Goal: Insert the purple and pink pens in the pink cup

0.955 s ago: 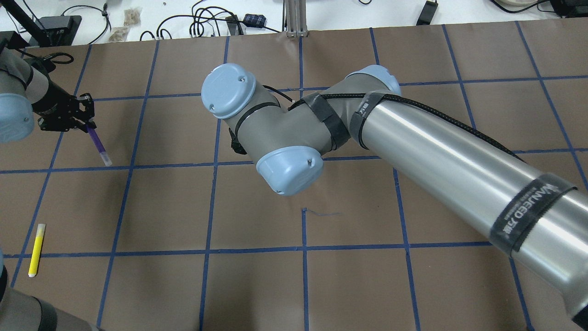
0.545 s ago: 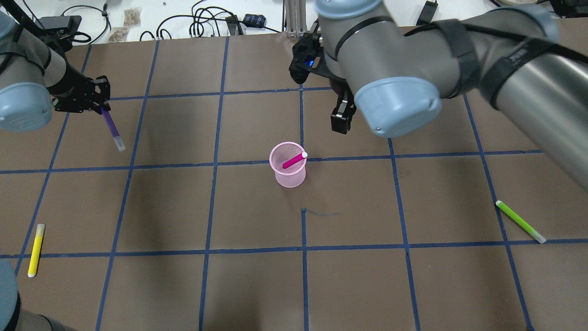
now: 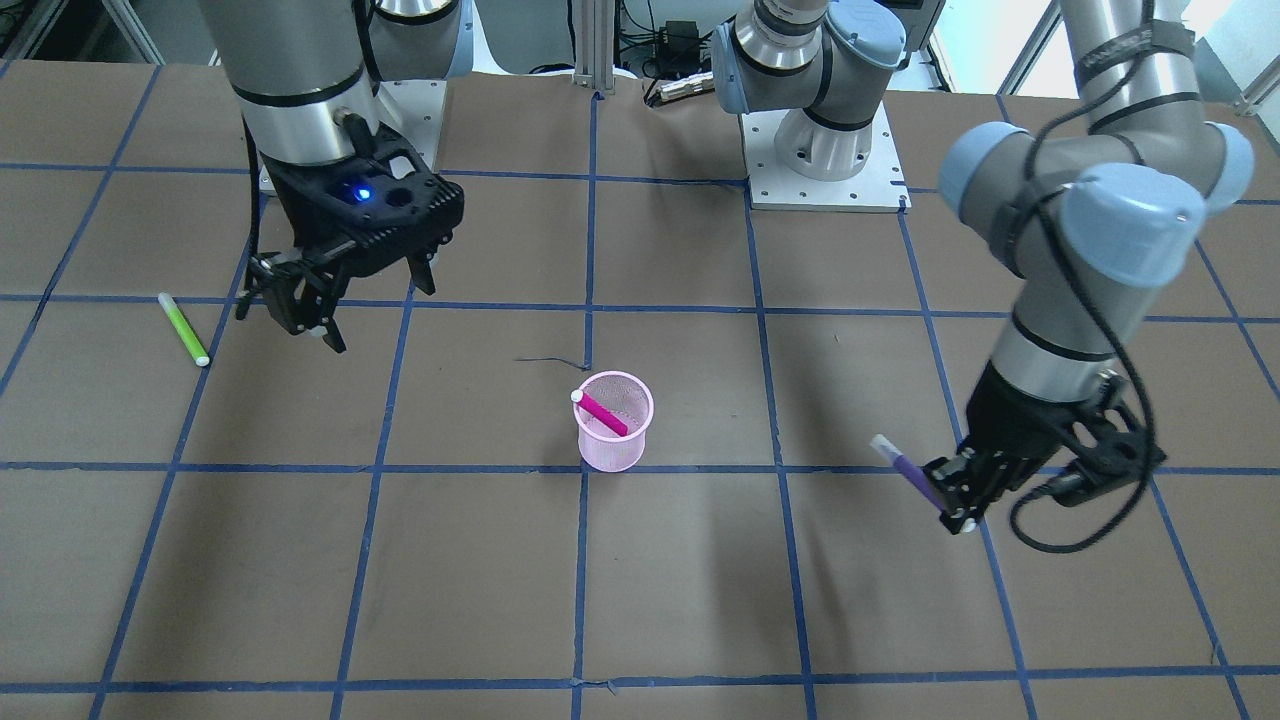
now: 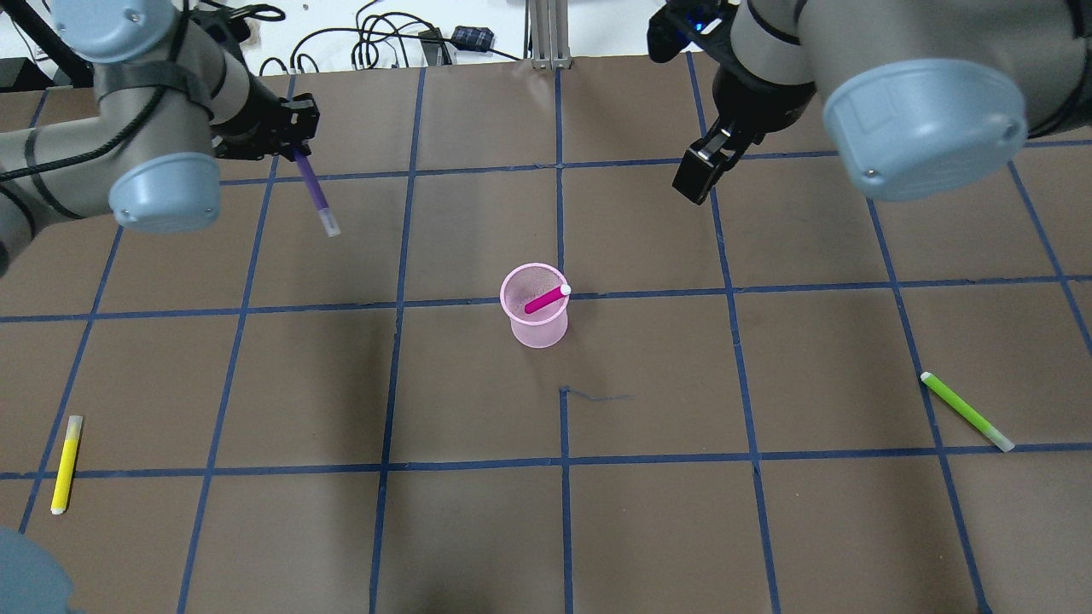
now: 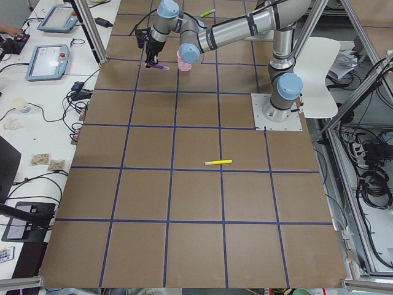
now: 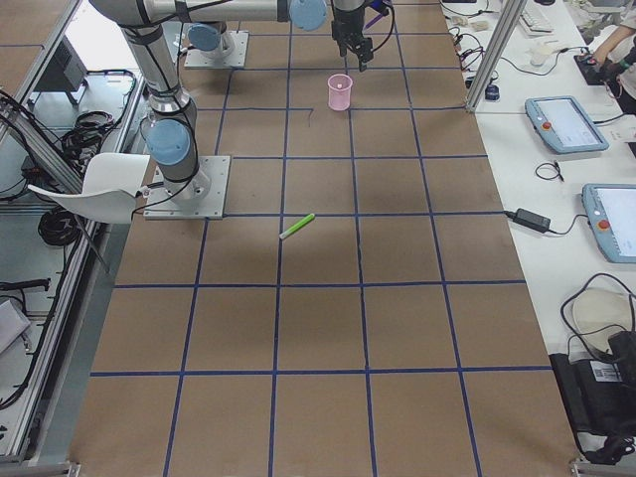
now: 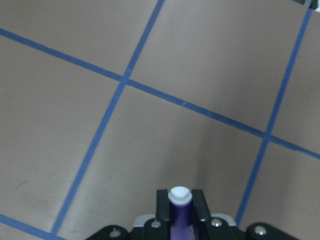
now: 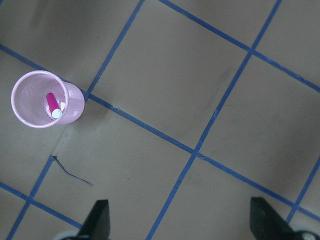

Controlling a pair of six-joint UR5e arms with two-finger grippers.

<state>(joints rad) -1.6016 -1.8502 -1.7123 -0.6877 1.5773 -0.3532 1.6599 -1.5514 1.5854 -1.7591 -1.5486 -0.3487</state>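
The pink mesh cup (image 4: 539, 330) stands upright near the table's middle, with the pink pen (image 4: 546, 299) leaning inside it. Both show in the front view, cup (image 3: 610, 452) and pen (image 3: 603, 411), and in the right wrist view, cup (image 8: 75, 106) and pen (image 8: 52, 103). My left gripper (image 4: 292, 145) is shut on the purple pen (image 4: 316, 194) and holds it tilted above the table, left of and beyond the cup. The pen also shows in the front view (image 3: 908, 470) and the left wrist view (image 7: 180, 212). My right gripper (image 4: 704, 166) is open and empty, raised beyond and right of the cup.
A yellow pen (image 4: 66, 465) lies near the table's front left. A green pen (image 4: 966, 410) lies at the right, also seen in the front view (image 3: 184, 328). Cables and small devices (image 4: 384, 43) lie past the table's far edge.
My right arm has drawn back from over the cup and to the right, uncovering the cup with the pink pen in it. My left gripper has carried the purple pen to the right.
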